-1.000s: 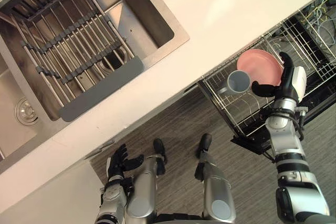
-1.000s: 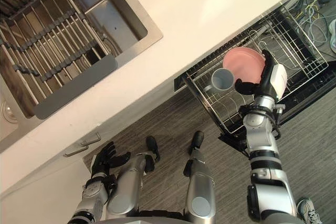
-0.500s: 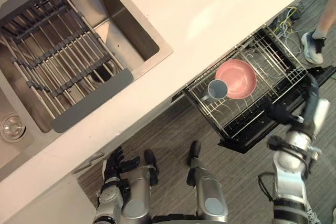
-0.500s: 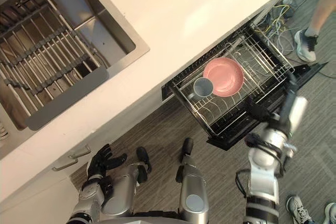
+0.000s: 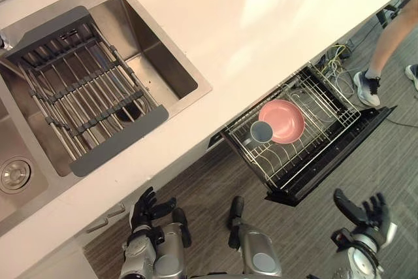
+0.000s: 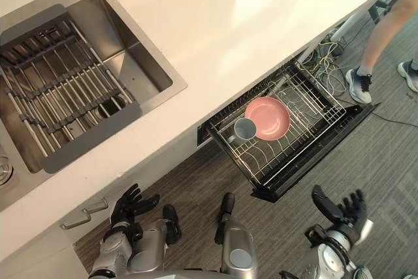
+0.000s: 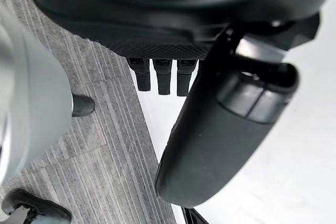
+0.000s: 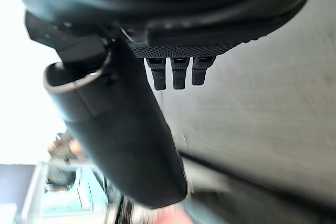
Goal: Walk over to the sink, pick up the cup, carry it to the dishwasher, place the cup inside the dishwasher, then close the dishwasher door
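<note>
Cup in dishwasher rack w/ plate

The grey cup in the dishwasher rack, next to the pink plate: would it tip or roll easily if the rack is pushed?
The cup is probably rigid and light, being small with a thin rim. Its mouth faces up, on the rack wires and beside the pink plate, so rolling seems unlikely, though a sharp push might tip it.

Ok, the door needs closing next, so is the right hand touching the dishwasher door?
Apart. The left eye view shows the open right hand well short of the dishwasher door, with a stretch of bare floor between them.
</note>
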Controlling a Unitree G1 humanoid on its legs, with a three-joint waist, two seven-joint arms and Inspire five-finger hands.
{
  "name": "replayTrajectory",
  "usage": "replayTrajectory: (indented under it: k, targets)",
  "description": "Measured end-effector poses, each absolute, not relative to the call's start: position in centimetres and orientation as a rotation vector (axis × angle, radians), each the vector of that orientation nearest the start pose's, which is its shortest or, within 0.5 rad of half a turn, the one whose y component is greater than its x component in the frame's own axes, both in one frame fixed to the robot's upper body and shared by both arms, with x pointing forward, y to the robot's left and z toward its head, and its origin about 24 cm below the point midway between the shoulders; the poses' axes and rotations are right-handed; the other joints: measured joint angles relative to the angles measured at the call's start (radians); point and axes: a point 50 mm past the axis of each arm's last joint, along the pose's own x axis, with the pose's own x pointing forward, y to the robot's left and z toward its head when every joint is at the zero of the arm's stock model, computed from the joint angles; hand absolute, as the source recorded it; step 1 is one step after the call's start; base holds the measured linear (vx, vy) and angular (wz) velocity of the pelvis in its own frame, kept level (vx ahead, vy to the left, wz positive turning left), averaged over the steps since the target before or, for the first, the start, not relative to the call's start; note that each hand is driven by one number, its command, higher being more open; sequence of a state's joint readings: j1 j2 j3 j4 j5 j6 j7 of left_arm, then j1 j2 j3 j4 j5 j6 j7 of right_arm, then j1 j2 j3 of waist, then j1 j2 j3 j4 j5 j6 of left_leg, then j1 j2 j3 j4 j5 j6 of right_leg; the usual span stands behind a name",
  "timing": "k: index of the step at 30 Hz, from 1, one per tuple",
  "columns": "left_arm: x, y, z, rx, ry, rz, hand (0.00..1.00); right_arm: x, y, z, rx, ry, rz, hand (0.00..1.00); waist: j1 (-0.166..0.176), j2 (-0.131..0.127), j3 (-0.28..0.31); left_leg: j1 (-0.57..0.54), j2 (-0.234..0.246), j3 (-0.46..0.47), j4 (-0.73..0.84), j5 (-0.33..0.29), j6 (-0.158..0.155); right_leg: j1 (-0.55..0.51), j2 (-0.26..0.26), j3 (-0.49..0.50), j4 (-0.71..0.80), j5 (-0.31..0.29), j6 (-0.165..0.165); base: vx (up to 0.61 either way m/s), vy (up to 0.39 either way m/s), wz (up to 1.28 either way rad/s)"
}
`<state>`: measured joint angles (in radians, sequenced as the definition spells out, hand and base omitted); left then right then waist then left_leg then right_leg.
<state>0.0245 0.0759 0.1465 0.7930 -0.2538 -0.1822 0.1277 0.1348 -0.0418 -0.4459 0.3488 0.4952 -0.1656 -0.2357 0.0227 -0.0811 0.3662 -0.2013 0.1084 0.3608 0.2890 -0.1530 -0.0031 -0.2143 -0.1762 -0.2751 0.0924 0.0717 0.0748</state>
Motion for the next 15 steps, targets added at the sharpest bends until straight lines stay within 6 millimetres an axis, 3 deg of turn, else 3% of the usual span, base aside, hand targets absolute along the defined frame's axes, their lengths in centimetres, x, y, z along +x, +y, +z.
replayTrajectory:
  k: [3, 6, 9, 13, 15]
  targets:
    - [17.3, 22.0, -10.9, -0.138, 0.614, 0.415, 0.90, 17.1, -28.9, -5.4, 0.510, 0.222, -0.850, 0.90, 0.000, 0.002, 0.001, 0.000, -0.026, -0.016, -0.038, 0.036, -0.001, -0.009, -0.010, -0.014, 0.001, 0.000, 0.001, 0.02, -0.014, 0.19]
    - [17.5, 22.3, -10.8, -0.120, 0.611, 0.392, 0.90, 19.0, -29.7, -5.5, 0.567, 0.221, -0.832, 0.90, 0.001, 0.018, 0.011, -0.005, -0.045, -0.047, -0.068, 0.068, 0.002, -0.010, -0.023, -0.041, 0.004, 0.001, 0.002, -0.06, -0.003, 0.30]
    - [17.5, 22.7, -10.6, -0.108, 0.605, 0.396, 0.90, 21.7, -29.3, -4.6, 0.629, 0.182, -0.767, 0.90, 0.016, 0.035, 0.028, -0.017, -0.047, -0.077, -0.088, 0.091, 0.004, -0.015, -0.025, -0.068, 0.012, 0.001, -0.004, -0.11, -0.029, 0.28]
    - [17.6, 22.9, -10.5, -0.102, 0.599, 0.396, 0.90, 26.7, -27.6, -1.2, 0.682, 0.072, -0.588, 0.90, 0.041, 0.061, 0.053, -0.036, -0.057, -0.130, -0.121, 0.119, 0.005, -0.031, -0.032, -0.091, 0.011, 0.000, -0.016, -0.15, -0.018, 0.20]
    - [17.6, 23.0, -10.4, -0.091, 0.594, 0.392, 0.90, 29.9, -26.0, 1.6, 0.733, -0.012, -0.464, 0.90, 0.053, 0.070, 0.071, -0.039, -0.061, -0.154, -0.152, 0.145, 0.007, -0.034, -0.032, -0.113, 0.006, 0.006, -0.024, -0.10, -0.020, 0.25]
